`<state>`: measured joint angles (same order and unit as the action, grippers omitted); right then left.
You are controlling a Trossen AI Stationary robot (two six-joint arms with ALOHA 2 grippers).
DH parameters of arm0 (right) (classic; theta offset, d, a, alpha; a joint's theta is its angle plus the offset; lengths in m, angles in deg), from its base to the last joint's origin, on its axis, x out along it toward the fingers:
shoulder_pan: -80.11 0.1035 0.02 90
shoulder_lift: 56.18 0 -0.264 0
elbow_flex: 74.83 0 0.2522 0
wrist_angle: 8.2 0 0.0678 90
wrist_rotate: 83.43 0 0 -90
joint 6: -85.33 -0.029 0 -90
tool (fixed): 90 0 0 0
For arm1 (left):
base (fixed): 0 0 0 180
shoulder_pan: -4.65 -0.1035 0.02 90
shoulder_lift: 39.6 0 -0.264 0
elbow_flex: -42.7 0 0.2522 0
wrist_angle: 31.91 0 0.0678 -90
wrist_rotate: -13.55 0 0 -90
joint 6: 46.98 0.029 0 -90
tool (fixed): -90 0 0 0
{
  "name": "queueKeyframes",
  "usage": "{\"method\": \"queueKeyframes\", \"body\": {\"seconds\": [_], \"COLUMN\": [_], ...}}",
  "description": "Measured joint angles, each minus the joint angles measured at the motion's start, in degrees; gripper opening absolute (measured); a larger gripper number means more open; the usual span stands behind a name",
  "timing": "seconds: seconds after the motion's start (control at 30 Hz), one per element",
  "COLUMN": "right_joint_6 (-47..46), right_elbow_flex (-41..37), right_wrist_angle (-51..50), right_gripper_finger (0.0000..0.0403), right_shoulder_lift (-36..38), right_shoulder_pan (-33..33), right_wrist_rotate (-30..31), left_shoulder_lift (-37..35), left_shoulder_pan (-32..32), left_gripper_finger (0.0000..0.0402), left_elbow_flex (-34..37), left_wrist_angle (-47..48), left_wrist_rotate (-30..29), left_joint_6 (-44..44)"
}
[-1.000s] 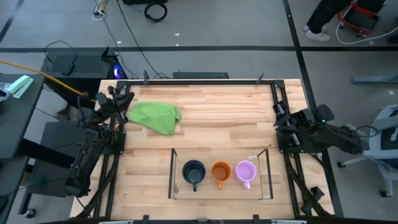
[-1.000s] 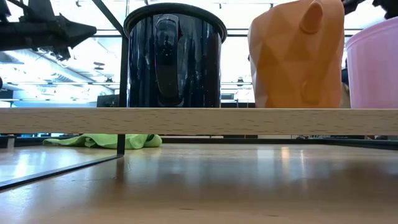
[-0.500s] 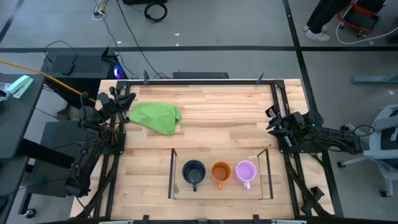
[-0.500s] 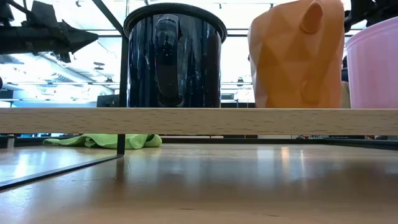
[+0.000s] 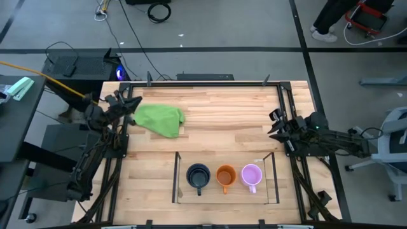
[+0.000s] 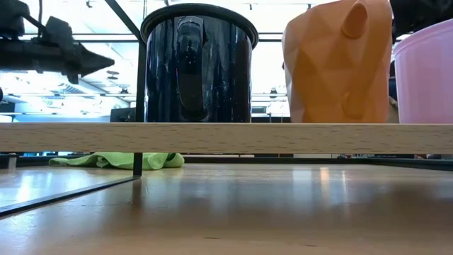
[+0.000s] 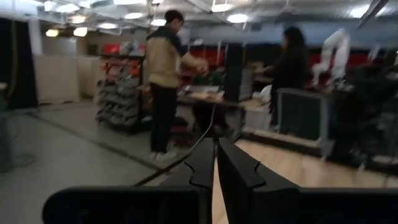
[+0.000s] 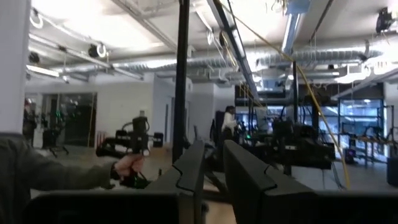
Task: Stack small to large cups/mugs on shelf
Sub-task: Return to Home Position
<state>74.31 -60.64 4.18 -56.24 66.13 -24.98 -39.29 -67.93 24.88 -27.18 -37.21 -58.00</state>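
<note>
**Both my arms drawn back, three mugs standing on the shelf**

Over the last second my right gripper (image 5: 272, 124) has swung a little farther in over the table's right edge. My left gripper (image 5: 136, 103) has shifted slightly toward the green cloth (image 5: 159, 119) at the far left corner. The mugs and the cloth have not moved.

The table (image 5: 216, 105) is pale wood in long planks with visible grain, ringed by a dark metal frame. At its near edge sits the shelf (image 5: 176, 179): a low rectangle with clear side panels and a light wooden floor, which shows in the low view as a flat pale board. The cloth is soft and crumpled.

All three mugs stand upright in one row inside the shelf, handles toward the near edge. The black mug (image 5: 198, 175) on the left is glossy and round-walled. The orange mug (image 5: 225, 174) in the middle is matte with faceted sides. The light purple mug (image 5: 251, 173) on the right is smooth.

My left fingers are pressed almost together with nothing between them. My right fingers stand a narrow gap apart, also holding nothing. Both grippers are well apart from the shelf.
</note>
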Motion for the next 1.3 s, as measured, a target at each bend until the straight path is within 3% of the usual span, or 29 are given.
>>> {"method": "queueKeyframes", "body": {"seconds": [0.3,0.57,0.73,1.1,1.3], "right_joint_6": [5.53,8.22,8.17,-0.92,-1.27], "right_elbow_flex": [0.0,0.0,0.0,0.0,0.0], "right_wrist_angle": [-8.17,-15.62,-18.65,-18.93,-18.91], "right_gripper_finger": [0.0068,0.0068,0.0068,0.0068,0.0068], "right_shoulder_lift": [0.0,0.0,-0.02,-0.02,-0.02], "right_shoulder_pan": [0.0,0.0,-0.02,-0.01,-0.02], "right_wrist_rotate": [0.04,0.04,0.03,-0.02,-0.02], "left_shoulder_lift": [0.04,0.04,0.04,0.04,0.04], "left_shoulder_pan": [0.0,0.02,0.02,0.02,0.02], "left_gripper_finger": [0.0031,0.0034,0.0025,0.0035,0.0032], "left_elbow_flex": [0.0,0.0,0.0,0.0,0.0], "left_wrist_angle": [9.76,10.2,10.18,10.12,10.12], "left_wrist_rotate": [-7.41,-7.55,-7.58,-7.55,-7.55], "left_joint_6": [5.72,5.45,-0.72,-2.25,-2.28]}}
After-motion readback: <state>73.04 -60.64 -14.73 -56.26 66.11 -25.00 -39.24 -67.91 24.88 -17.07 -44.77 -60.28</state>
